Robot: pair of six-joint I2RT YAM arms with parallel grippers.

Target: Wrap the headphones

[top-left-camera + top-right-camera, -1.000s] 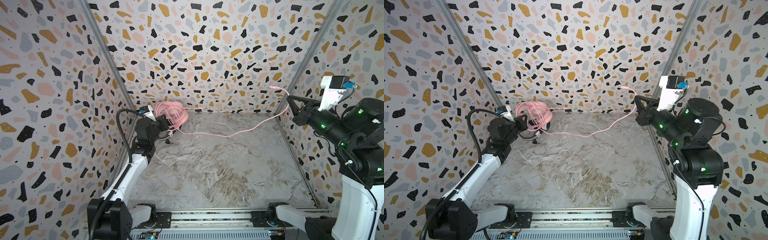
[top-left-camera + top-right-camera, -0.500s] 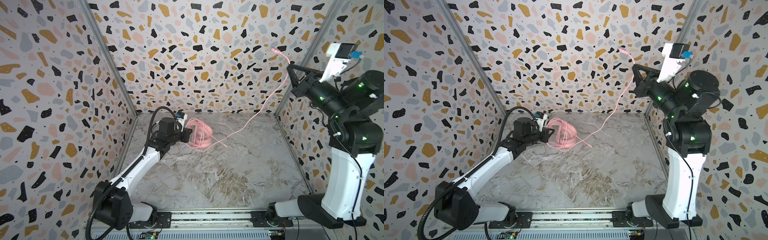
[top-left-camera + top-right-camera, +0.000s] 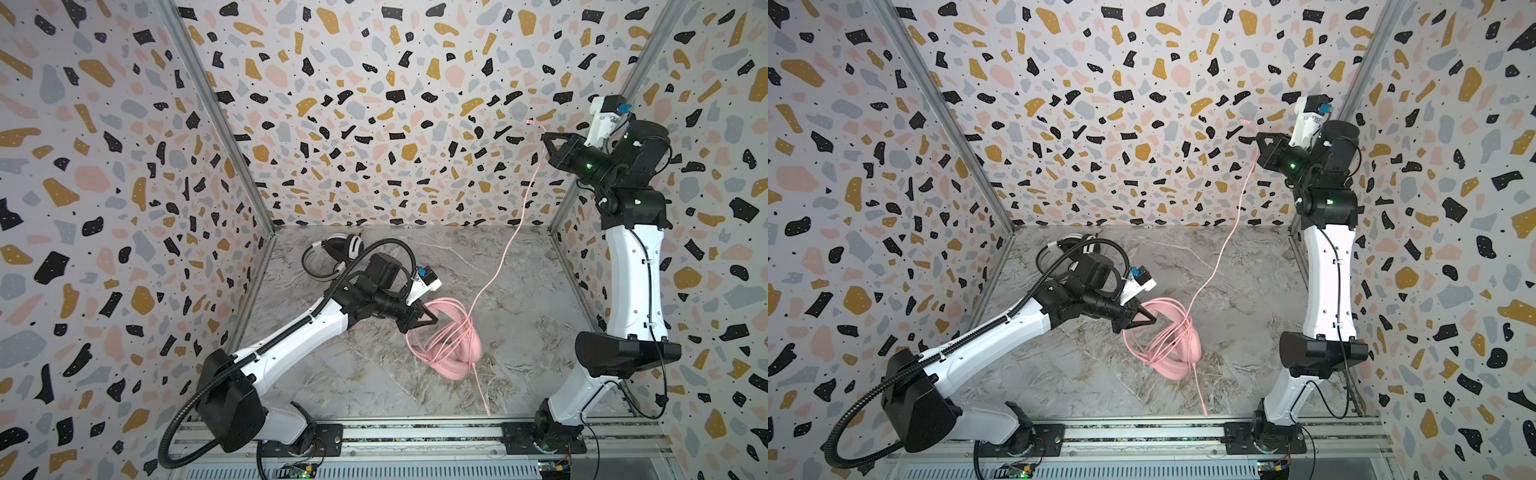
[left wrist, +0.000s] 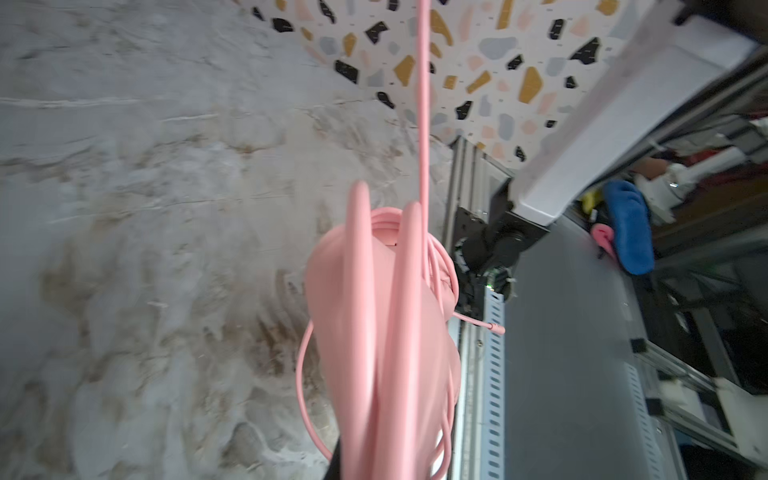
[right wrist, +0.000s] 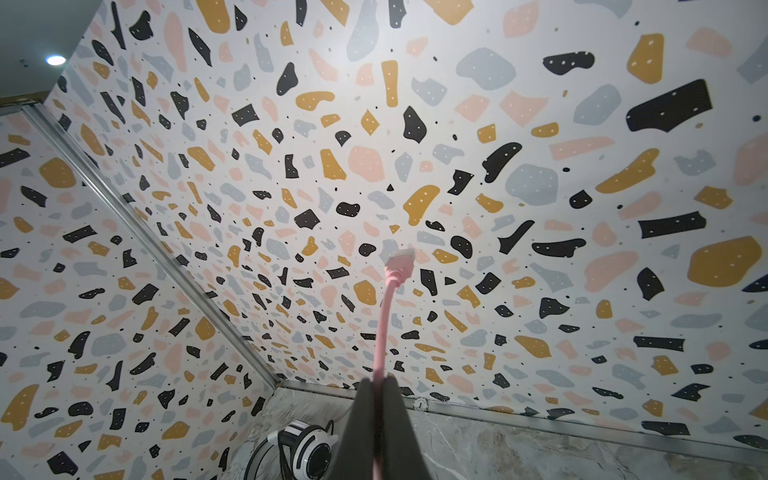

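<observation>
Left pincer [image 3: 422, 322] is clamped on the pink headphones [image 3: 455, 359] at mid-desk [image 3: 528, 328], wound with pink cable [image 3: 498, 266] whose free end the raised right pincer [image 3: 545, 139] pinches, while the white-and-black headphones [image 3: 332, 257] lie back left.

Pink cable [image 3: 514, 232] slants from centre floor [image 3: 540, 324] up to high far right, barring centre-right. Pink headset [image 3: 453, 361] blocks centre; white-and-black headset [image 3: 332, 257] fills far-left corner. Floor right of cable & far centre: open.
</observation>
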